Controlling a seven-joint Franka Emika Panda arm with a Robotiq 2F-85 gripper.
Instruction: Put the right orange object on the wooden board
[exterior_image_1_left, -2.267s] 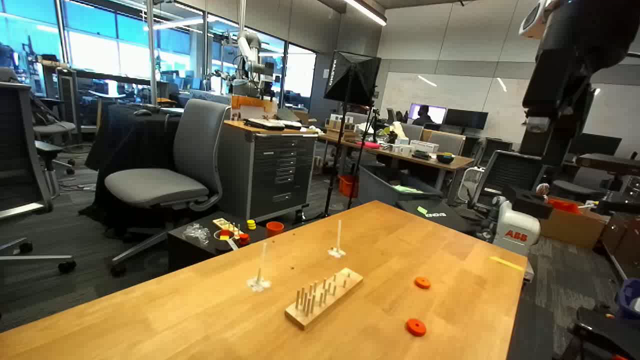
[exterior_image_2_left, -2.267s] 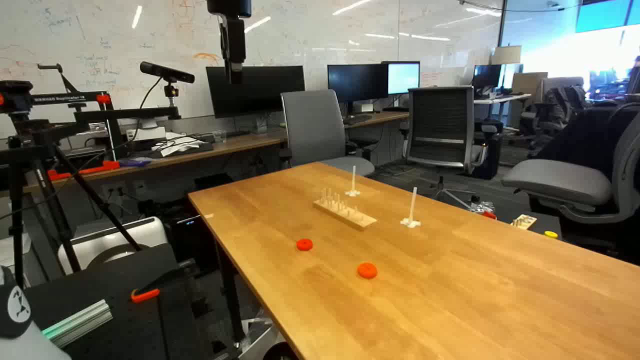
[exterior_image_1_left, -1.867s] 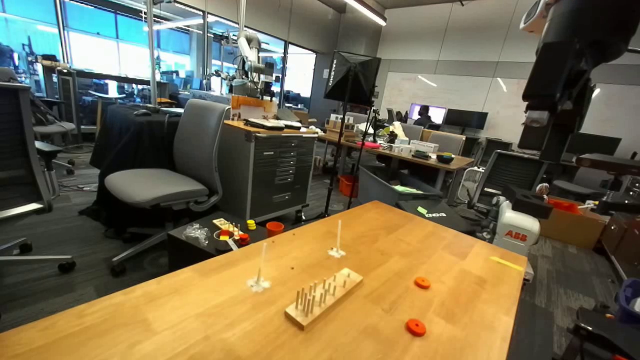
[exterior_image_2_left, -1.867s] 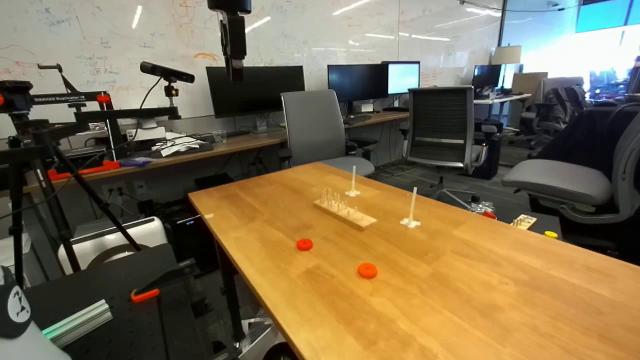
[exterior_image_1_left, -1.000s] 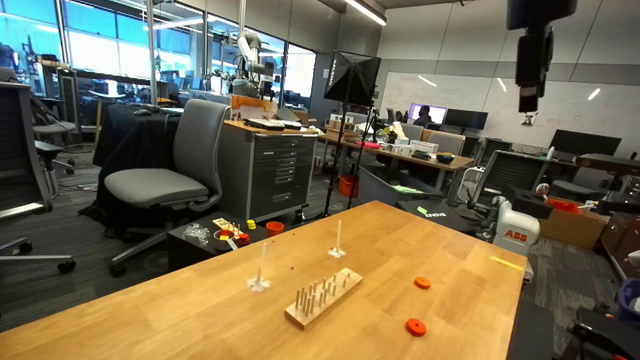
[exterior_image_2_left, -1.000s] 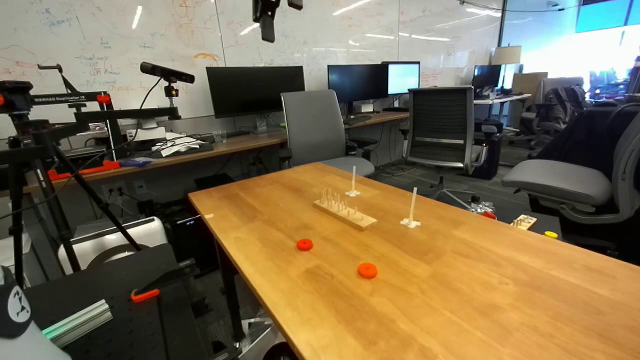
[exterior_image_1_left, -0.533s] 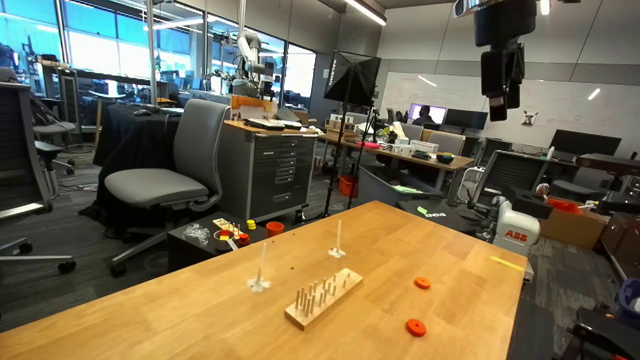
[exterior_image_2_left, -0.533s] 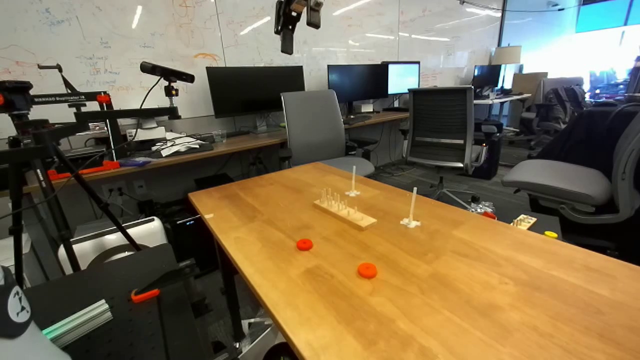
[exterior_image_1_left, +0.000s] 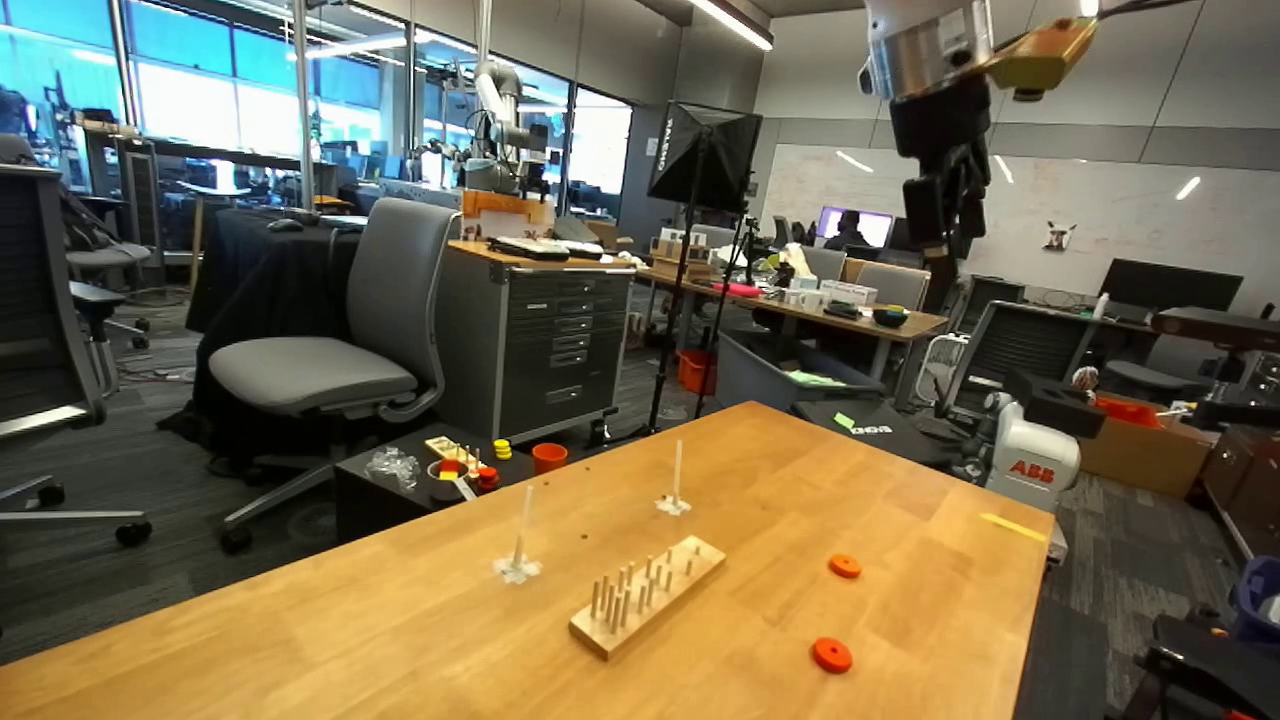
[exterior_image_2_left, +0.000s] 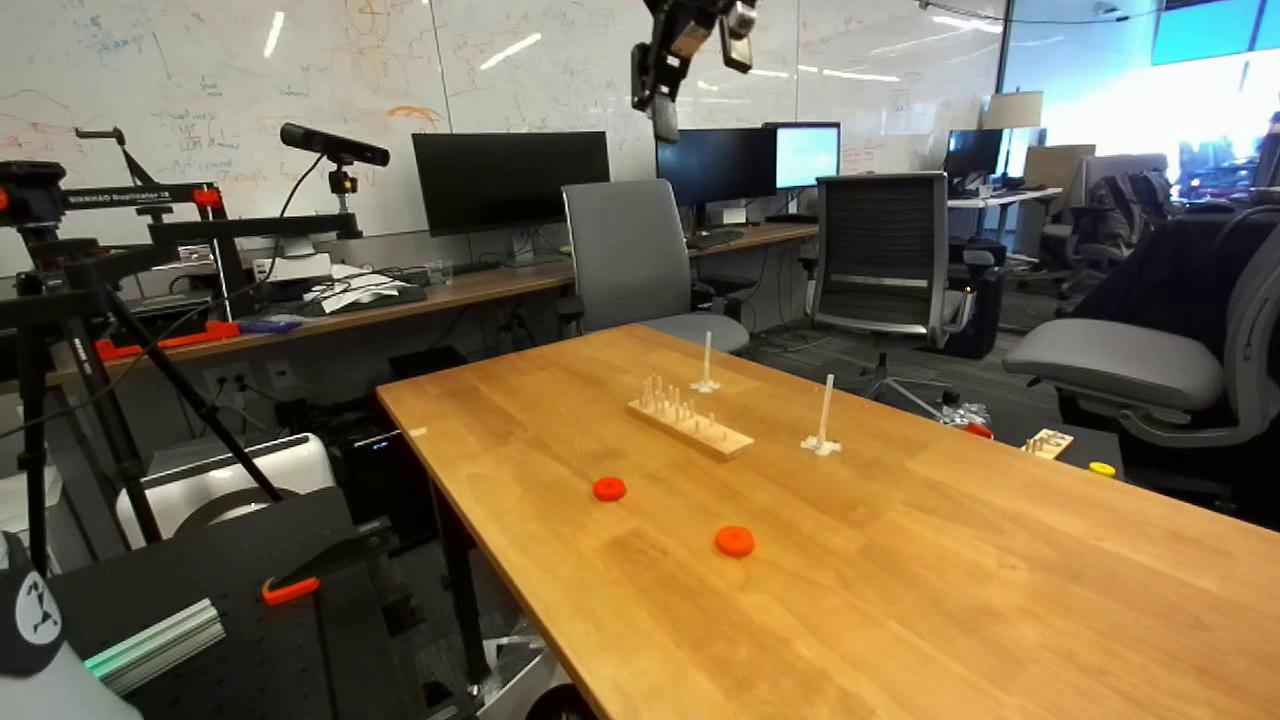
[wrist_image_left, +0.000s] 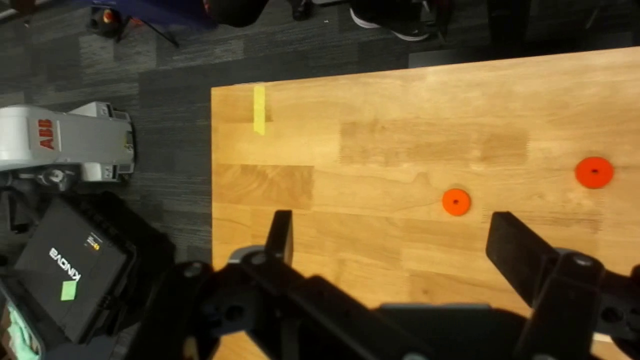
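Grey is the office chair (exterior_image_1_left: 310, 370) which we see toward the left in an exterior view, standing beyond the table (exterior_image_1_left: 380, 640). Right of this chair comes a dark drawer cabinet (exterior_image_1_left: 560, 350) with a wooden top. On the table we find first a thin upright post (exterior_image_1_left: 523, 530) with a white patch (exterior_image_1_left: 508, 571) around its foot, and next the wooden board (exterior_image_1_left: 655, 602), which lies flat and carries many small pegs (exterior_image_1_left: 596, 598) of unequal height. Another upright post (exterior_image_1_left: 677, 475) stands behind the far end of the board, apart from it. Farther to the right, a round red-orange piece (exterior_image_1_left: 826, 658), the wider of two, lies on the table nearer to the camera. The right orange object (exterior_image_1_left: 845, 566), which is slightly smaller, rests flat on the table, well apart from the board and apart from the wider piece; the wrist view shows us a small hole in its middle. Higher up, and more to the right, hangs the gripper (wrist_image_left: 392, 227), well above the table in both exterior views. In the wrist view its two fingers (wrist_image_left: 517, 250) are spread wide, and we see nothing held between them. Last, we notice a yellow strip of tape (exterior_image_1_left: 1012, 527) near the corner of the table, and beyond the edge a white robot arm (exterior_image_1_left: 1032, 465) with red ABB letters.
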